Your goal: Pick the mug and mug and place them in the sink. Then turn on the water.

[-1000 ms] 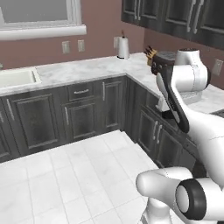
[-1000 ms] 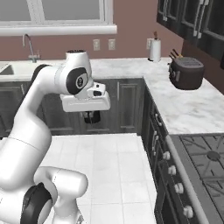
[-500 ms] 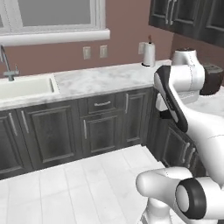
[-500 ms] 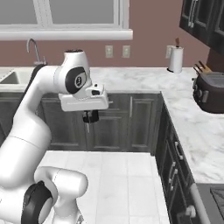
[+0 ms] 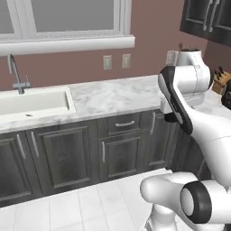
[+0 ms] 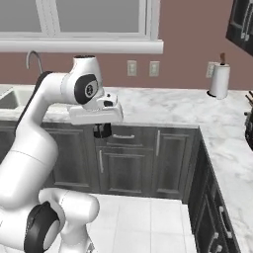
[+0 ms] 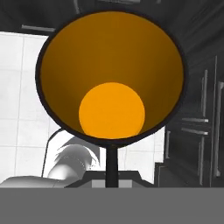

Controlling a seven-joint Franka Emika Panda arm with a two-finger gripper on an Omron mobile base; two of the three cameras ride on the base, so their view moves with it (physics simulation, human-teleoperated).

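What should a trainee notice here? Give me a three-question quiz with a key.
1. True or false: the gripper holds the black mug over the sink.
2. The mug's inside is: A) white B) orange C) teal
3. On which side of the sink, in the left base view, does the faucet stand?

Key:
1. False; the mug hangs in front of the cabinets, over the floor.
2. B
3. The far side, by the wall.
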